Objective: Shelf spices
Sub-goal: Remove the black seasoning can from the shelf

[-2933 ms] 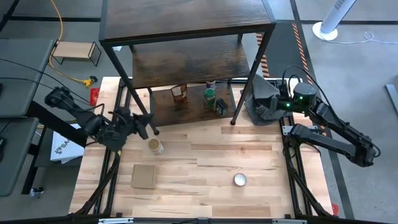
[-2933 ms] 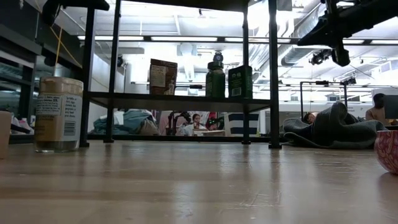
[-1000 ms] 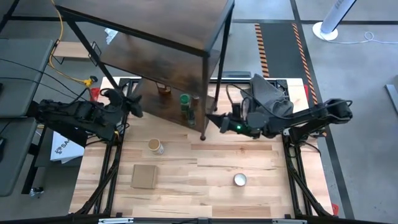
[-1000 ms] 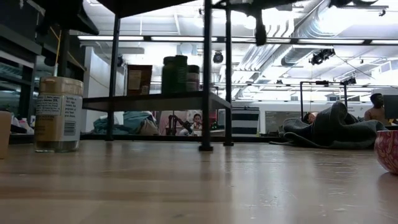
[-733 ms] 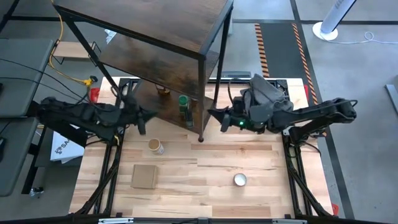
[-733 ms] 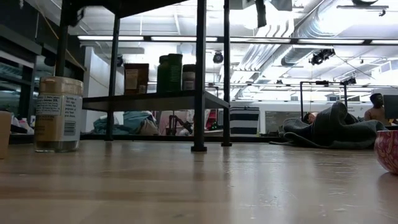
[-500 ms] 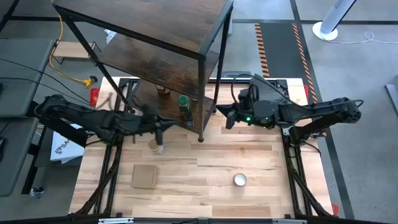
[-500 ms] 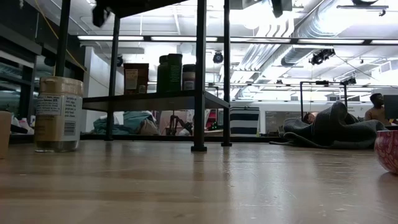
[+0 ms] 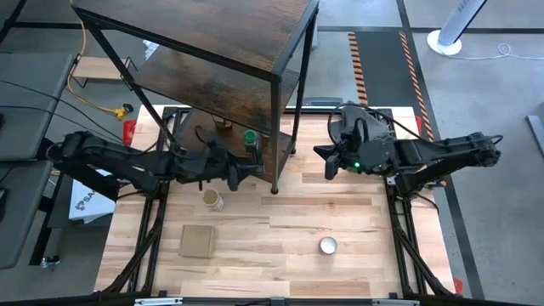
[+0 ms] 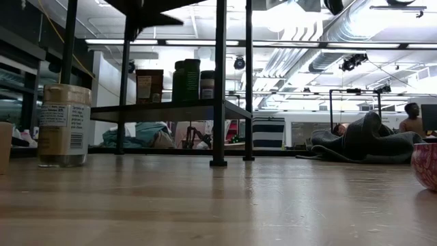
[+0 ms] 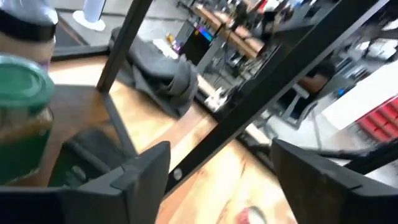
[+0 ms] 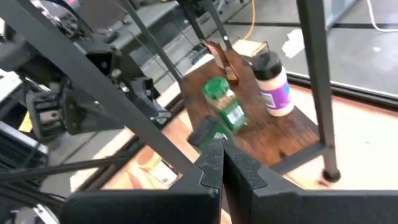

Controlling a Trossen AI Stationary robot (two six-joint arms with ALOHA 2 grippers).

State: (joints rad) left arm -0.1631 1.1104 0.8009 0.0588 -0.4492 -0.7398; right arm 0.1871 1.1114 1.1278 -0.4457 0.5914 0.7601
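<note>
The shelf stands skewed on the table's far left half, its front post's foot on the wood. On its lowest board stand the green-lidded jar, the purple-labelled jar, a dark tin and the pouch. The tan-lidded jar stands alone on the table before the shelf. My left gripper is open beside the lowest board; the front post shows ahead between its fingers, untouched. My right gripper hovers shut, right of the shelf.
A small cardboard box and a small red-patterned bowl lie on the near half of the table. A grey cloth bundle lies at the far right. People sit in the room beyond the table.
The shelf slid a little toward the table's left, then stayed. My left gripper has gone toward the table's right edge along the shelf's near side and has opened. My right gripper has gone toward the table's left, then drawn back a little from the shelf's front post and risen, still shut.
</note>
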